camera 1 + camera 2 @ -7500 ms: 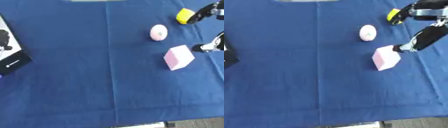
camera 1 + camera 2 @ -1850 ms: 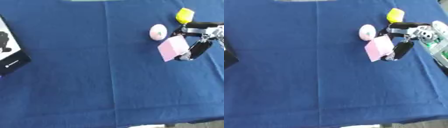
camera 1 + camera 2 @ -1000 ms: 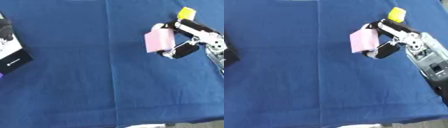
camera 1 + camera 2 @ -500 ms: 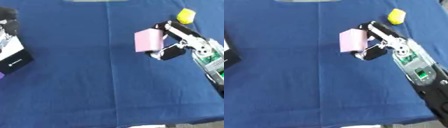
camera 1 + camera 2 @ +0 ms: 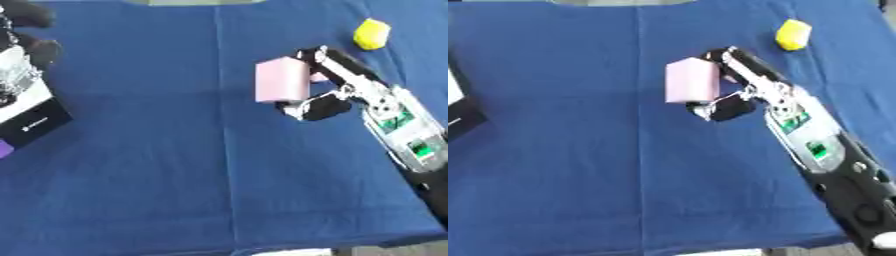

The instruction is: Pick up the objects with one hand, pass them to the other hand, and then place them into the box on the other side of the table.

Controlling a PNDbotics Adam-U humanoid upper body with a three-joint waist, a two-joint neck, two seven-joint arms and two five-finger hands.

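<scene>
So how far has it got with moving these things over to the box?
Early on, by the look of it. The right robot hand holds the pink block in its fingers, lifted near the middle of the blue table. The handover is not yet done: the left robot hand shows at the top left by the box. The yellow object waits on the cloth; I see nothing placed in the box.

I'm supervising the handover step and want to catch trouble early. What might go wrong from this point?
The right hand holds the pink block only at one side, above the blue cloth, so it might slip or twist before the transfer. The left hand shows only at the upper left corner beside the box, far from the block; a mistimed release may drop it.
</scene>
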